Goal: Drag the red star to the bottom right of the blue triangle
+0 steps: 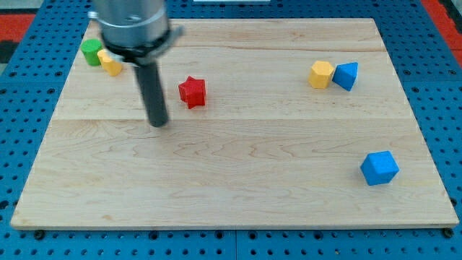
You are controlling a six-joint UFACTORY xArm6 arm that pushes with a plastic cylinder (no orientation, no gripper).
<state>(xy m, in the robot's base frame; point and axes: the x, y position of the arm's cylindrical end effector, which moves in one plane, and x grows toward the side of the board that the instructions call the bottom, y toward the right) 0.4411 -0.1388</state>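
The red star (193, 92) lies on the wooden board at the upper left of centre. The blue triangle (346, 75) lies at the upper right, touching a yellow hexagon-like block (321, 74) on its left. My tip (158, 123) rests on the board just left of and slightly below the red star, a short gap apart from it.
A blue cube (379, 167) lies at the lower right. A green block (92, 52) and a yellow block (110, 63) sit together at the upper left, partly behind the arm's body (133, 29). The wooden board (238, 195) is ringed by a blue perforated surface.
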